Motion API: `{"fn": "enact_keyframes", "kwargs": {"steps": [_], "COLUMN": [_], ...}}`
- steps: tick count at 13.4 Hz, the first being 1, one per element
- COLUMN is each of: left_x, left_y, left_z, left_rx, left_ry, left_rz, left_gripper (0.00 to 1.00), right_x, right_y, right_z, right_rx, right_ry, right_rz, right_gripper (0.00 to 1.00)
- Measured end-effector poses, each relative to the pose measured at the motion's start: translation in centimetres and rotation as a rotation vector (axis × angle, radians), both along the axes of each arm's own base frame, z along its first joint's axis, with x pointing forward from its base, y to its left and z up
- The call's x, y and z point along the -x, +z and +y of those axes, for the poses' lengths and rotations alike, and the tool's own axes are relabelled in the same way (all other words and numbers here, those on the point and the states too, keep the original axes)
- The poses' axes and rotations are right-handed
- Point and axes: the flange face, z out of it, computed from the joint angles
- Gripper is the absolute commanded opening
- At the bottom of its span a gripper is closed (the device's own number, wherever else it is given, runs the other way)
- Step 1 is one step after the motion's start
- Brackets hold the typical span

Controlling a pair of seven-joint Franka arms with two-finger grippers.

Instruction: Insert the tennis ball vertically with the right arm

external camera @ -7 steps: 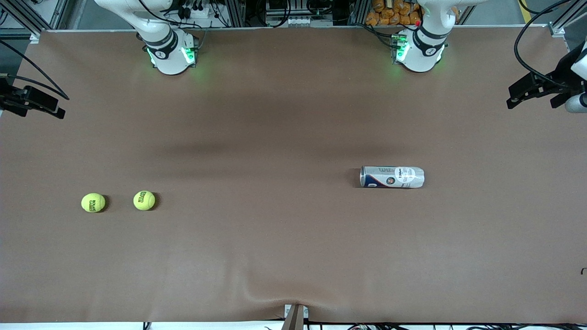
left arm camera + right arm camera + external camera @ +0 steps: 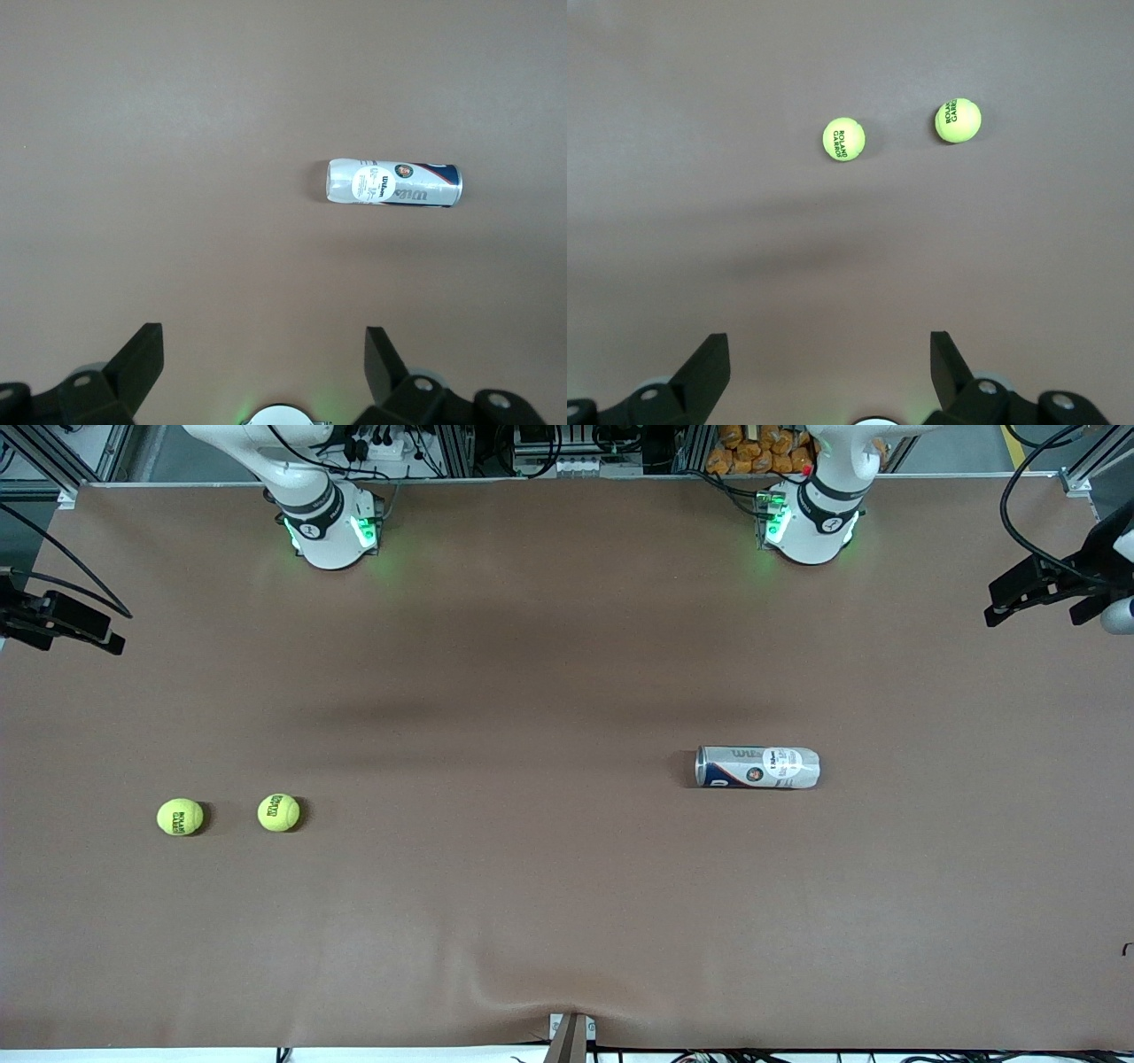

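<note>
Two yellow-green tennis balls (image 2: 180,817) (image 2: 279,812) lie side by side on the brown table near the right arm's end; the right wrist view shows both (image 2: 843,140) (image 2: 958,120). A silver, white and blue ball can (image 2: 757,767) lies on its side toward the left arm's end, also seen in the left wrist view (image 2: 394,182). My right gripper (image 2: 113,639) hangs open and empty over the table's edge at the right arm's end (image 2: 828,354). My left gripper (image 2: 994,613) hangs open and empty over the edge at the left arm's end (image 2: 263,350).
The two arm bases (image 2: 328,522) (image 2: 811,522) stand with green lights along the robots' edge of the table. A small bracket (image 2: 571,1036) sits at the table edge nearest the front camera, where the brown cover (image 2: 532,921) is slightly wrinkled.
My left gripper has shifted a little toward the robots' edge of the table. The balls, the can and the right gripper have not visibly moved.
</note>
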Motion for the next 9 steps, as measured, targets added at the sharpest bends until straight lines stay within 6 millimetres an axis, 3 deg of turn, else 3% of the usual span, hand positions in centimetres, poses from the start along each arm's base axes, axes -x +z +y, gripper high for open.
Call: {"fn": "enact_keyframes", "kwargs": {"steps": [4,9], "left_x": [0.06,0.14], "left_y": [-0.04,-0.23], "left_z": [0.73,0.68], "left_rx": [0.000,0.000], "left_ry": [0.014,0.012], "left_rz": [0.007,0.019], "left_gripper": [1.00,1.00], "right_x": [0.31,0.53], "right_y": [0.03,0.02], "right_z": [-0.86,-0.58], "right_rx": [-0.021,-0.031], "right_ry": [-0.019,-0.014], "right_rz": [0.012,0.028], "right_gripper": [1.00,1.00]}}
